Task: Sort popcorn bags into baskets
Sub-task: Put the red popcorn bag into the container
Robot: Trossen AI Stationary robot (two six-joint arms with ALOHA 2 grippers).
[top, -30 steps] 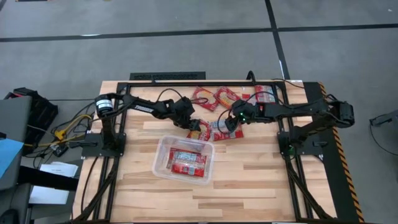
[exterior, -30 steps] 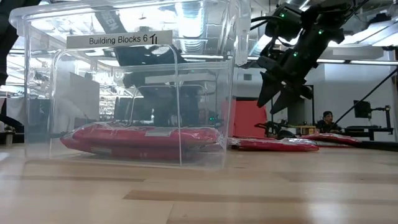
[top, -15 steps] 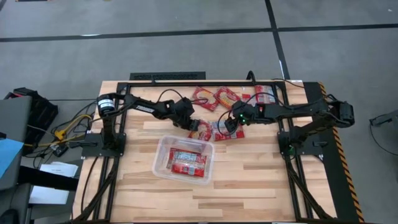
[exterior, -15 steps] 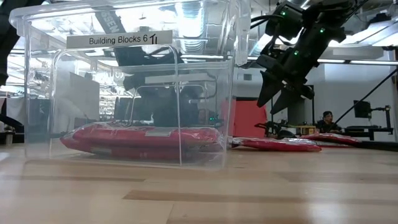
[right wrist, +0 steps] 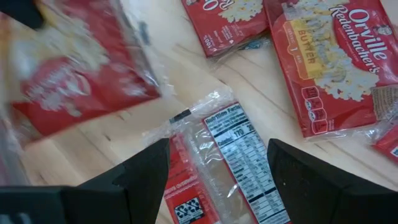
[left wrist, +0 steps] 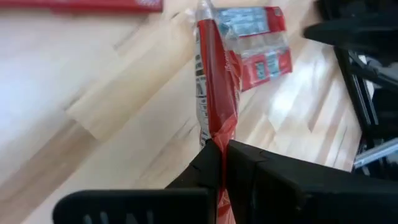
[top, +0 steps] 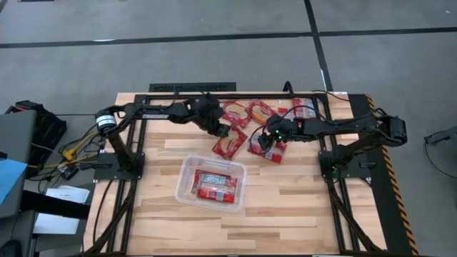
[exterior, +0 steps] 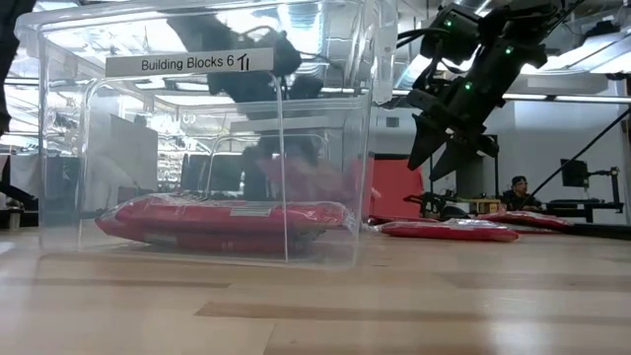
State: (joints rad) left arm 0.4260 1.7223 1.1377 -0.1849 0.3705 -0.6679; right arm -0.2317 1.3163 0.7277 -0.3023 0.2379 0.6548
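Left wrist view: the left gripper (left wrist: 217, 149) pinches the crimped edge of a flat red plastic popcorn packet (left wrist: 214, 93), which hangs limp above the table, light and floppy. The right gripper (right wrist: 217, 168) hovers open over a packet lying face-down (right wrist: 233, 155).

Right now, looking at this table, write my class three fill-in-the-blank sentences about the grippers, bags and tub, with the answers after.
1. The left gripper is shut on a popcorn ____.
2. The right gripper hangs over a packet with its jaws ____.
3. The clear tub stands on a table made of ____.

Missing words: bag; open; wood
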